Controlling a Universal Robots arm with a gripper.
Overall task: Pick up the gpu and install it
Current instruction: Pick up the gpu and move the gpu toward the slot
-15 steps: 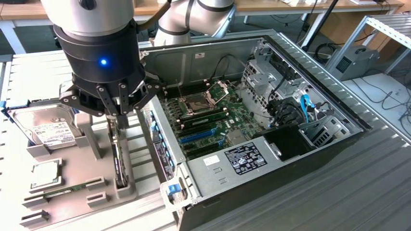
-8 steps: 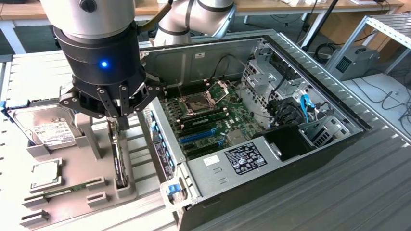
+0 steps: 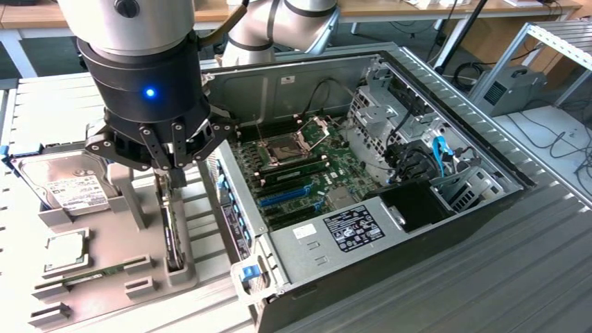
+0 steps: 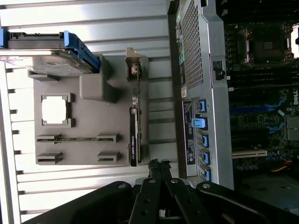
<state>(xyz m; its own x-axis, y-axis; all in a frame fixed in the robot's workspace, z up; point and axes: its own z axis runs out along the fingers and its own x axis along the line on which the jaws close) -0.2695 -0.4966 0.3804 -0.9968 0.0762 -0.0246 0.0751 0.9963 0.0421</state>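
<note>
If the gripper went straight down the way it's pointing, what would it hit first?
Most likely the gpu, standing on edge in the grey holder right under the gripper; depth is unclear, so it might land on the holder beside it.

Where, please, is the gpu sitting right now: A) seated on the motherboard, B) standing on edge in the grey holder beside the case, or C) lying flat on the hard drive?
B: the gpu stands on edge in a slot of the grey holder, outside the computer case.

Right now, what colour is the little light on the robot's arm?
The light is blue, best seen in the exterior view.
</note>
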